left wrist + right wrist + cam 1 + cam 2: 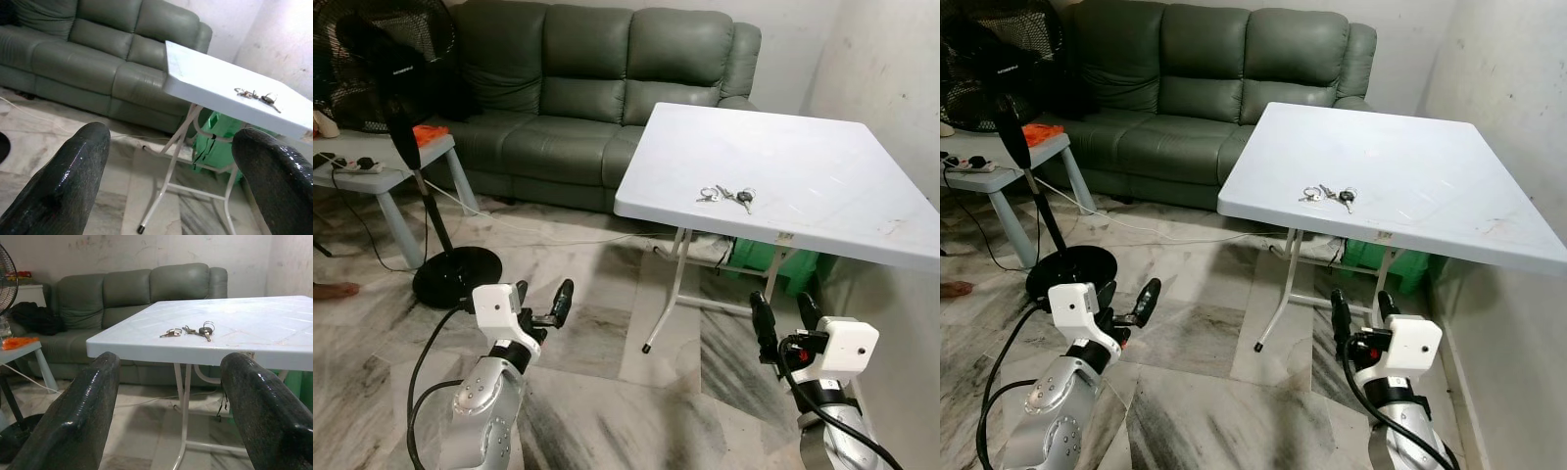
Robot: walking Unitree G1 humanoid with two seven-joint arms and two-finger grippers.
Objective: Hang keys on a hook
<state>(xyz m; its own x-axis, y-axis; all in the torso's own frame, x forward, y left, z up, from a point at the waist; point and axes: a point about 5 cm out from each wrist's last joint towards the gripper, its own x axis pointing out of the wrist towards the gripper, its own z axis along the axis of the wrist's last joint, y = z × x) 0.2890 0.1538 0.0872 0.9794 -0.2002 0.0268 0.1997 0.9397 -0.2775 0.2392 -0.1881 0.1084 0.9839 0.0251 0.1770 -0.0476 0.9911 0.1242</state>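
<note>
A bunch of keys [726,195] lies near the front edge of a white folding table [822,166], ahead and to my right. The same keys [188,330] also appear in the right wrist view, and the keys [256,95] in the left wrist view. My left gripper [540,303] is held low in front of me, open and empty, well short of the table. My right gripper [785,318] is also low, open and empty, short of the table's front edge.
A green sofa [597,93] stands behind the table. A black standing fan [396,69] and a low grey side table [382,162] are at the left, with cables across the marble floor [607,392]. A green crate [773,259] sits under the table. A white wall [891,69] runs along the right.
</note>
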